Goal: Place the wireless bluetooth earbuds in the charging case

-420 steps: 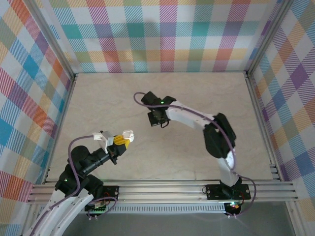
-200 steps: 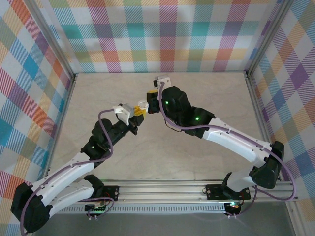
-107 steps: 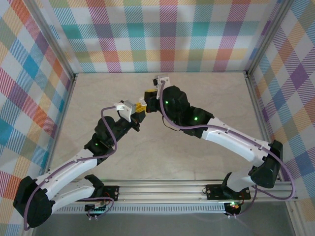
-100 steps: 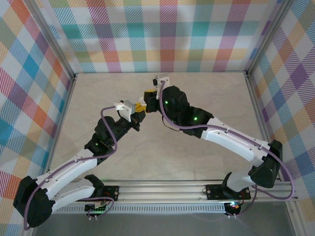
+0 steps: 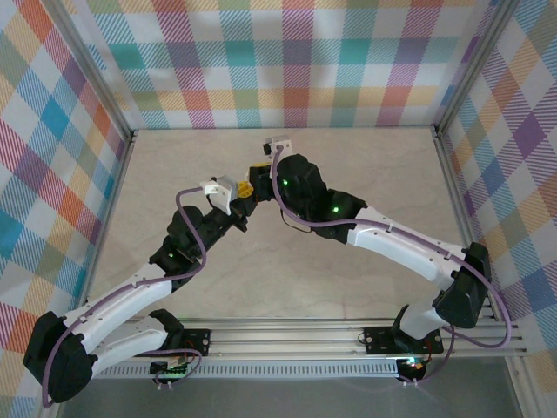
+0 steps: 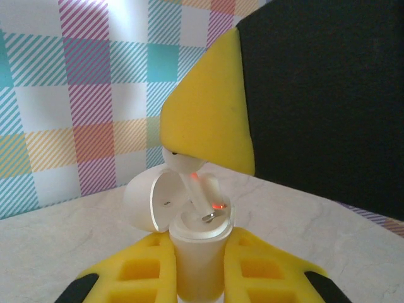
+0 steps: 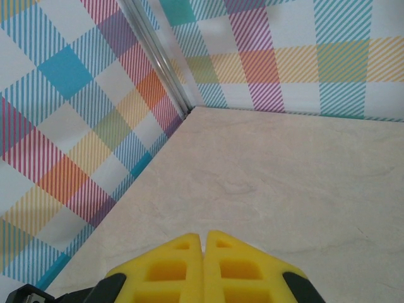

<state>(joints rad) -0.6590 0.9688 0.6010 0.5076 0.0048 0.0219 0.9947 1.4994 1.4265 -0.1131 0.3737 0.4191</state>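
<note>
Two arms, the left arm (image 5: 130, 296) and the right arm (image 5: 392, 244), elbows bent and forearms stretched away from the near rail, wrists converging on the charging case (image 6: 197, 271) near the middle of the table (image 5: 374, 165). Below the case, the left gripper (image 6: 198, 255), its yellow fingers (image 6: 142, 268) clamped on either side of the rounded white body; case upright, hinged lid (image 6: 146, 203) swung open to the left. Directly above the case, the right gripper (image 7: 203, 238), angled down at it, jaws pressed tight together with no gap along the seam. From the left wrist camera, one of the right gripper's fingers a blunt yellow wedge over the case mouth, tip against the head of a white earbud (image 6: 190, 184). Pinched or merely touched: impossible to tell. Earbud tilted, stem down inside the case beside a small red light (image 6: 218, 206), head standing clear of the rim. Bare table on every side of the case, with the aluminium frame rails (image 7: 158, 57) and the plaid walls (image 5: 287, 61) well away from it. Case and earbud of smooth, glossy white plastic with rounded edges; fingers matte yellow with square moulded recesses and black bases; table pale and faintly marbled; walls in striped checks of teal, orange, purple and yellow.
</note>
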